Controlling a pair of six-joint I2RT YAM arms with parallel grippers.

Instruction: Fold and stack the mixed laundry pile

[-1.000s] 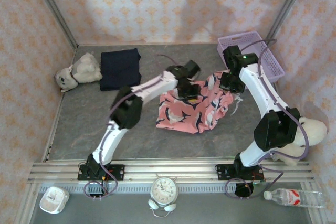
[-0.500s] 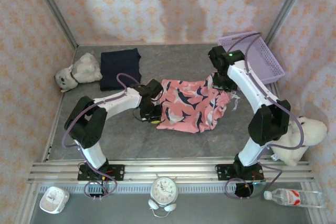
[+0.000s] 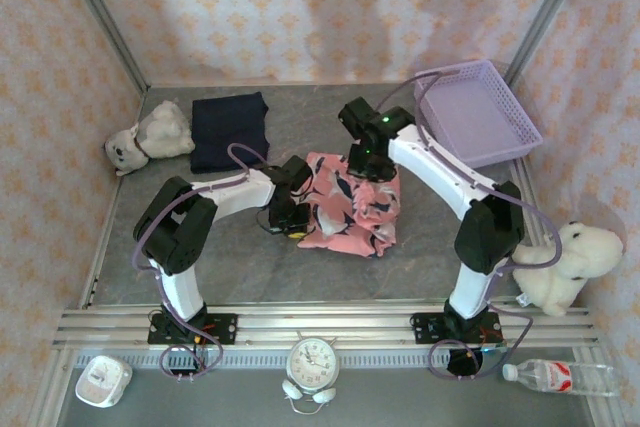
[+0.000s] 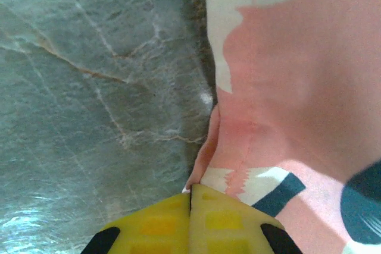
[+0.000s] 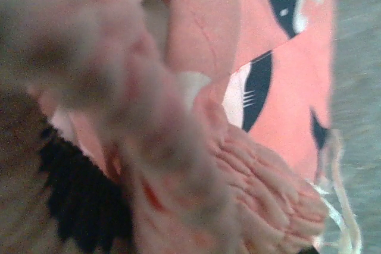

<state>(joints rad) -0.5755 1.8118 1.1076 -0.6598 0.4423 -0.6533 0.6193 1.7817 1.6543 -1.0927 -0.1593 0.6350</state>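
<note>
Logged leftward sweep by right gripper (image 3: pixel 366 160) over last second, away from lavender basket (image 3: pixel 480 112) and across pink garment (image 3: pixel 352 209), jaws nearly closed on bunched cloth. Found garment narrower, right half laid over left — first fold under way, by my reading. Noted left gripper (image 4: pixel 190 199) clamped tight on left hem, pinning it to grey marbled tabletop (image 3: pixel 200 247). Saw navy garment (image 3: pixel 229 130) folded at back left beside a plush toy (image 3: pixel 150 135) — stacking not yet done. Enclosed by patterned walls (image 3: pixel 300 7) on three sides; white plush toy (image 3: pixel 572 265) at right.
</note>
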